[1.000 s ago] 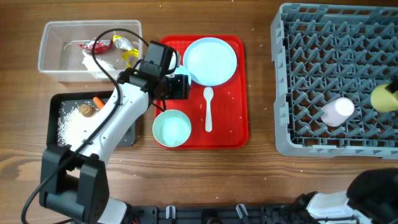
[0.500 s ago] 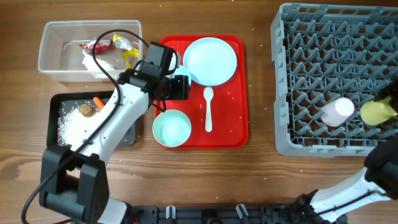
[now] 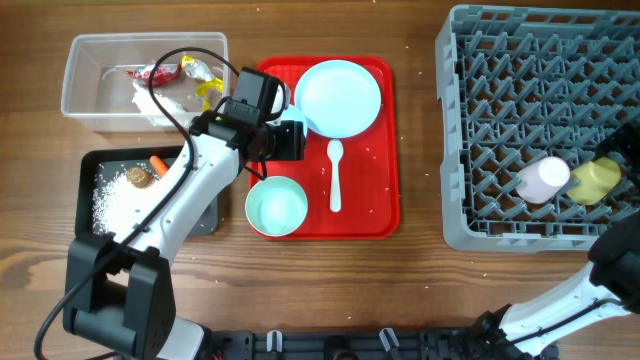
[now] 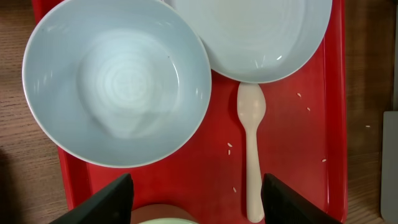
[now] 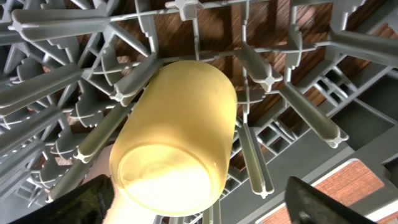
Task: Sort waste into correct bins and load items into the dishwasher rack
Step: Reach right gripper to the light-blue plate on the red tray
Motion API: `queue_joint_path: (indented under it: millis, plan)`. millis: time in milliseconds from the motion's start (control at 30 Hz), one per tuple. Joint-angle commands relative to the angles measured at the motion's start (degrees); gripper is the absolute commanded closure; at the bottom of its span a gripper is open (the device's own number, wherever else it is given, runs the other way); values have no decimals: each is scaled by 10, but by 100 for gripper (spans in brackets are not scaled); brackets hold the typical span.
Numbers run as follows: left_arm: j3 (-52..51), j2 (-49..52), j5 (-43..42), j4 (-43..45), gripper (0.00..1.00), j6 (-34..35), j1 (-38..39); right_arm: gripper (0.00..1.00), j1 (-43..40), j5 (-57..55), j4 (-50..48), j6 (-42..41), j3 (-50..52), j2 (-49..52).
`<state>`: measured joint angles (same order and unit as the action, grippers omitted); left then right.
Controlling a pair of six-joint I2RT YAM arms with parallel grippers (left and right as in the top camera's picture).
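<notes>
Loading step: yellow cup [image 5: 174, 137] laid sideways among rack [image 3: 500, 120] pegs at right, beside pink cup [image 3: 543, 180]; right gripper [image 5: 202, 202] spread, nothing held. Over tray [image 4: 286, 143], left gripper [image 4: 198, 193] likewise spread; spoon [image 4: 252, 155] judged next, low centred pinch required.

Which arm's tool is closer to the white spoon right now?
Left. The left tool hovers over the red tray, just beside the white spoon; the right tool is far off over the dishwasher rack, by the yellow cup.
</notes>
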<state>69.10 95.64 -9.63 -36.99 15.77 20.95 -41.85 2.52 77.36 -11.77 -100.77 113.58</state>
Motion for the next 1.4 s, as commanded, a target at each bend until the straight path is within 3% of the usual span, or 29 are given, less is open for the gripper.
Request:
queue_joint_path:
  millis: [0, 67, 233, 333, 700, 1367]
  plan:
    - [-5, 2, 8, 2, 35, -3, 2, 4, -1, 28, 10, -2, -24, -4]
    - [-5, 2, 8, 2, 34, -3, 2, 2, -1, 29, 24, -2, -47, -25]
    - [-5, 2, 8, 2, 18, -3, 2, 1, 19, 63, 56, 17, -88, -140]
    - [-5, 2, 8, 2, 0, -3, 2, 0, 74, 92, 56, 39, -88, -213]
    - [-5, 2, 8, 2, 0, -3, 2, 1, 314, 92, 4, 45, -88, -279]
    - [-5, 2, 8, 2, 0, -3, 2, 0, 499, 92, -5, 41, -86, -249]
